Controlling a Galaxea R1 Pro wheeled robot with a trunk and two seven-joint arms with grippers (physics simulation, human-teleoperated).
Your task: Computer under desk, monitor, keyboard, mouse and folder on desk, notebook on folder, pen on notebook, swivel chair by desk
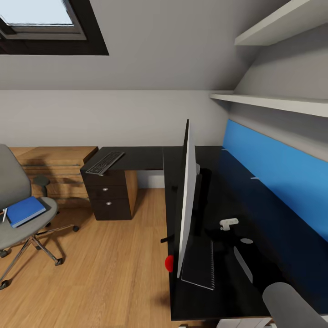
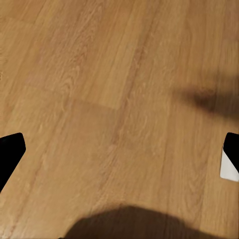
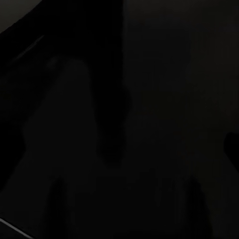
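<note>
The L-shaped worktop (image 1: 136, 157) fills the right of the head view, its long wing running away along the blue back panel (image 1: 273, 168), its short wing reaching left over a dark drawer unit (image 1: 109, 193). The monitor (image 1: 187, 196) stands on the long wing, seen edge-on, its width running along that wing and its red dot (image 1: 169, 263) at the near lower corner.

The swivel chair (image 1: 23, 214) stands well apart from the worktop, off to the left on the wood floor (image 1: 114, 264). The blue folder (image 1: 25, 210) lies flat on its seat, long axis slanting toward the worktop. That puts it on the left arm's side, so I'd judge the left arm the nearer one for fetching it.

The keyboard (image 1: 105, 162) lies on the short wing, long axis slanting back to the right, far from the monitor. The grey notebook (image 1: 199, 266) lies flat just beside the monitor's foot, spiral edge along its right side.

The left pincer (image 2: 119, 159) hangs over bare floor, dark fingertips (image 2: 10, 152) spread wide, holding nothing. The right wrist view is all darkness; I cannot tell that pincer's state.
</note>
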